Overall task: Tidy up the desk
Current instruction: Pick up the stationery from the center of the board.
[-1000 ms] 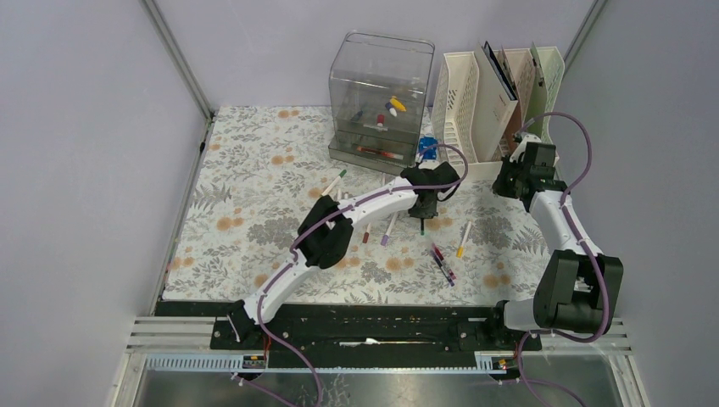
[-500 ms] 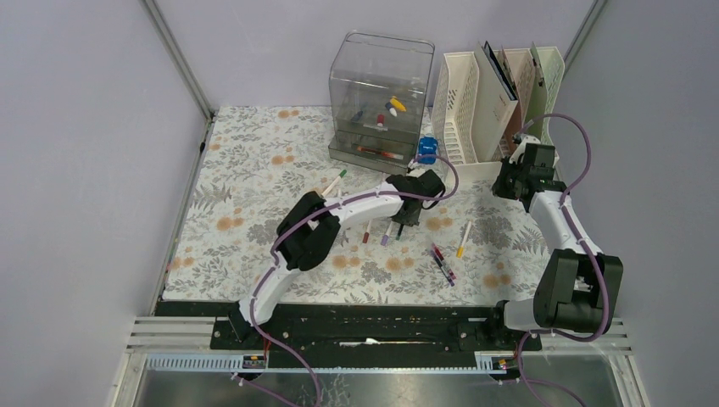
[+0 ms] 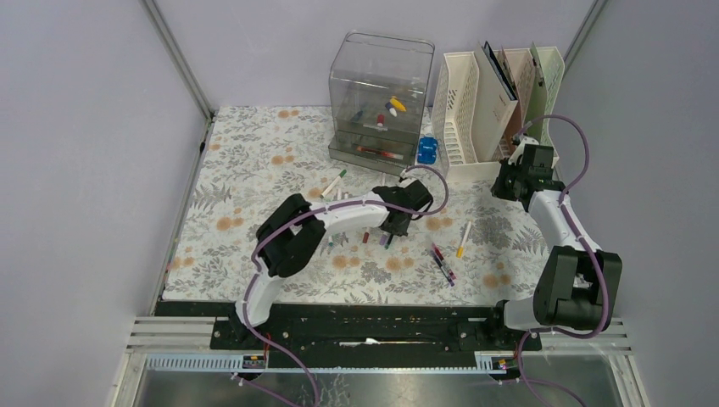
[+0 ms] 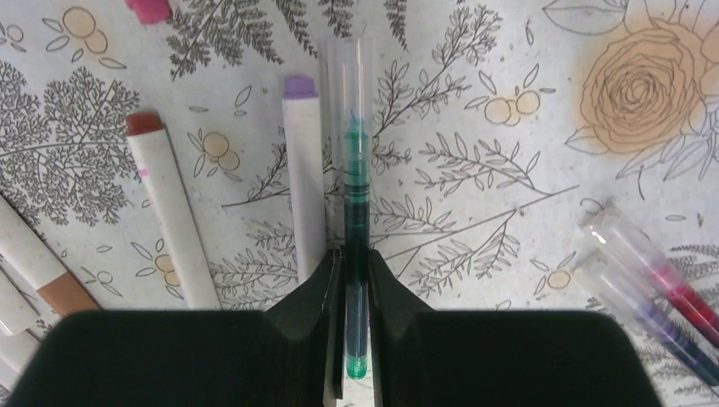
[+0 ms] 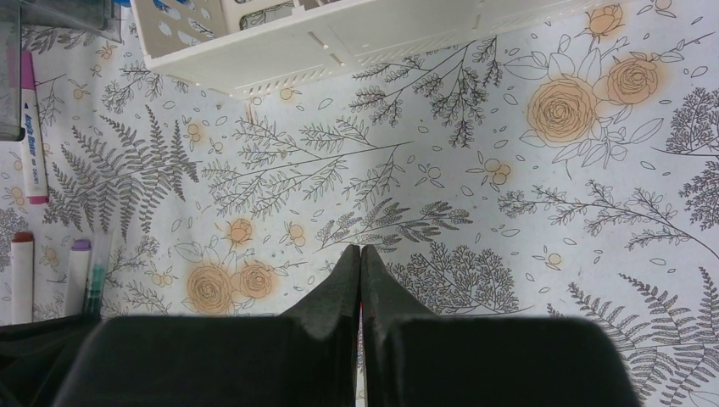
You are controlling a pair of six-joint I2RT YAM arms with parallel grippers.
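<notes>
Counter (image 3: 254, 161): fern-and-flower cloth between plain grey walls (image 3: 85, 170). By my reading, you had it only partly sorted.
Clear box (image 3: 380, 93), at its far edge: a few pens inside.
In front of the box: your left pincer (image 4: 349, 280), narrowed on a green pen (image 4: 354, 170), beside a purple-capped marker (image 4: 303, 170) and a brown-capped marker (image 4: 165, 212).
Further front and right of the box: loose pens (image 3: 443, 261), yours to collect.
Right of the box: white file racks (image 3: 462, 102). Your right pincer (image 5: 360, 263) was pressed together before them, nothing visible in it.
</notes>
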